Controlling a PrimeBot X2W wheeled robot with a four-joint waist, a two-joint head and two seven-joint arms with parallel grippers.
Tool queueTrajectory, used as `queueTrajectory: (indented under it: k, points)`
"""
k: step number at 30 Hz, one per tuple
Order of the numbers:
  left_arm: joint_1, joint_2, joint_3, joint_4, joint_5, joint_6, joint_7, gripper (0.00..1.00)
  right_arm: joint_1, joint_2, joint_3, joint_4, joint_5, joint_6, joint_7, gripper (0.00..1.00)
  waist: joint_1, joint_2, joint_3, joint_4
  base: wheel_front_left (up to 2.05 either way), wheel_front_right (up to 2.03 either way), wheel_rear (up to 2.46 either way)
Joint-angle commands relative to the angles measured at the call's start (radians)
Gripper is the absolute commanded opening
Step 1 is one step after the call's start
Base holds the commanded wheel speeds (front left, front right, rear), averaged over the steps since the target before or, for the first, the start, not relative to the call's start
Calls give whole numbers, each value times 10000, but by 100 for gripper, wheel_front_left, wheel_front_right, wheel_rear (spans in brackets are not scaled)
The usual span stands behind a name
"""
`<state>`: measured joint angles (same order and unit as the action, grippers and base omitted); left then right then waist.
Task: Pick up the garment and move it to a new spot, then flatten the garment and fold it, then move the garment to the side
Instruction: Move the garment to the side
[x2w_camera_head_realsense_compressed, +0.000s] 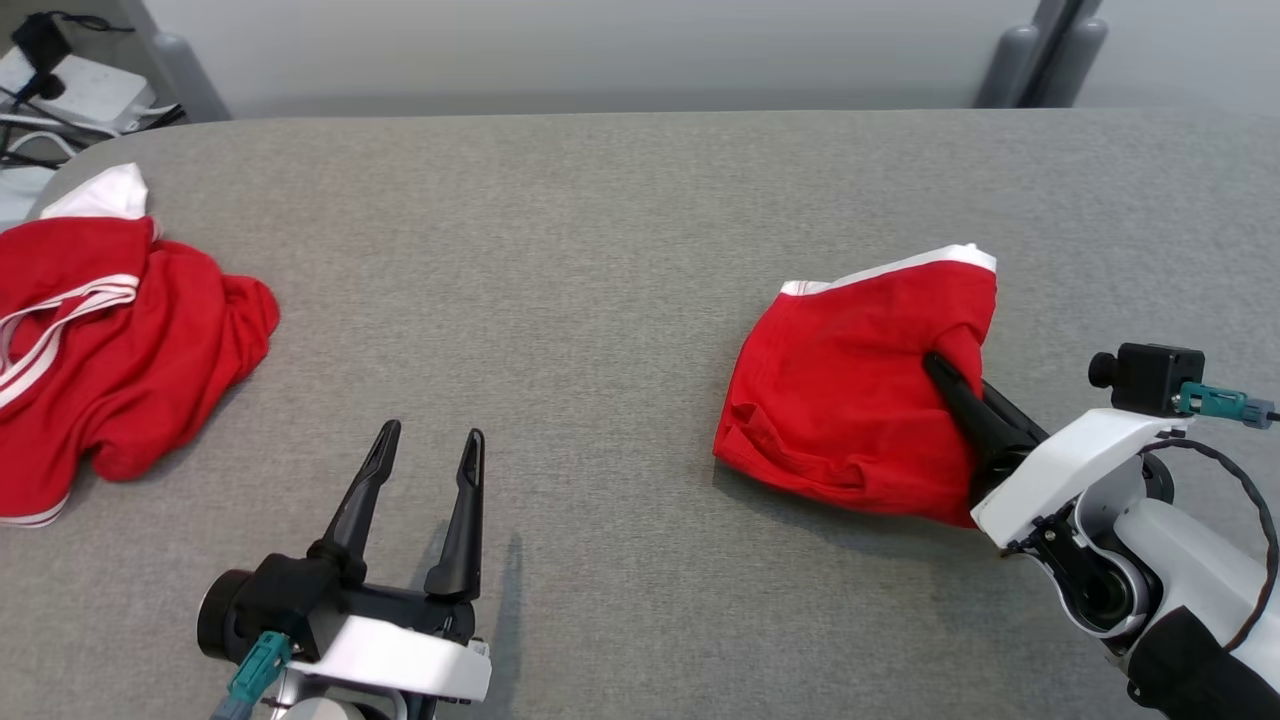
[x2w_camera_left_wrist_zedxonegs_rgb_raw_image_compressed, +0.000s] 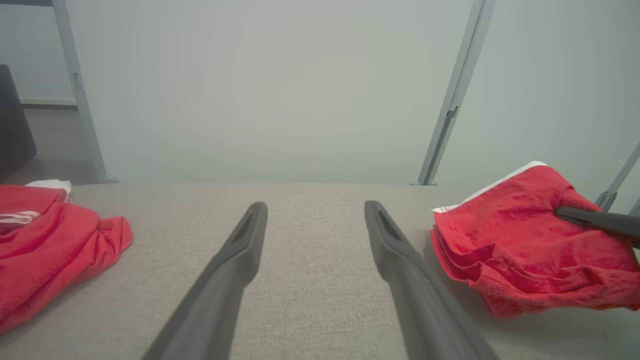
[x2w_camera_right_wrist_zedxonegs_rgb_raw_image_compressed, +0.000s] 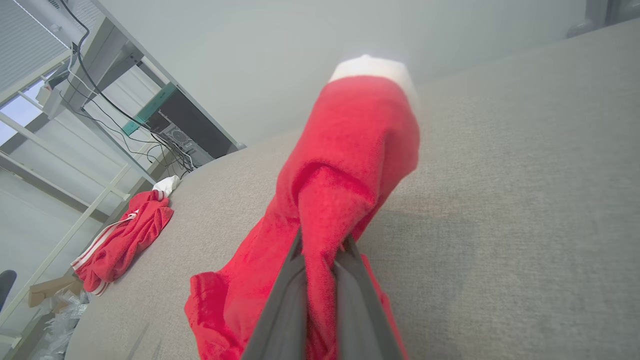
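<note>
Nearest the robot, the left gripper (x2w_camera_head_realsense_compressed: 432, 432) is idling over the grey fabric-covered table (x2w_camera_head_realsense_compressed: 600, 220), its two dark fingers spread wide and holding nothing. Further out on the right, the right gripper (x2w_camera_head_realsense_compressed: 940, 368) is pinching its fingers tight on a bunched ridge of the red cloth garment with a white band (x2w_camera_head_realsense_compressed: 835, 395). The ridge is at the garment's right edge. The garment is hanging right of the table's centre, looking folded into a compact stack, with the white band along its far edge. The gripped edge is puckering upward and the rest is hanging clear of the table. Judging by that, the fold is done and the move to the side is in hand. To do it well, the robot should be lifting low or sliding. The pinch seems to be catching mostly the upper layers, and the loose folds at the near-left corner could be trailing and opening. It should set the stack down flat and let go only once the cloth is fully supported. Well apart on the far left, a second red garment with white stripes (x2w_camera_head_realsense_compressed: 120, 350) is lying crumpled, so that side is best avoided. Beyond the table, a pale wall (x2w_camera_left_wrist_zedxonegs_rgb_raw_image_compressed: 280, 90) and grey metal frame posts (x2w_camera_left_wrist_zedxonegs_rgb_raw_image_compressed: 452, 100) are showing. No brand, label or readable writing is showing anywhere.
</note>
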<state>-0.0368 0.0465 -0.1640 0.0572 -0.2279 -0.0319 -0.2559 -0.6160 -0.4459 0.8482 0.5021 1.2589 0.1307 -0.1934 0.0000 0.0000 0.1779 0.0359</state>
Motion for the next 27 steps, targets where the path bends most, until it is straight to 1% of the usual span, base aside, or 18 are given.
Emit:
queueTrajectory:
  k: [1,10,18,19,27]
  points:
    - [-544,37,284,-220,131,-122,-59,100,-113,-180,110,-112,160,0,-266,0,0,0,-4,-320,0,0,0]
    - [-738,37,210,-175,351,-355,-59,100,-3,-212,237,62,468,0,-574,0,0,0,-36,-1365,0,0,0]
    - [-935,37,55,-81,599,-553,-59,100,184,-229,155,116,612,0,-661,0,0,0,-102,-2103,0,0,0]
    - [-935,37,55,-81,599,-553,-59,100,184,-229,155,116,612,0,-661,0,0,0,-102,-2103,0,0,0]
    - [-929,37,42,-28,702,-656,-59,100,546,-188,-410,84,539,0,-680,0,0,0,-187,-2983,0,0,0]
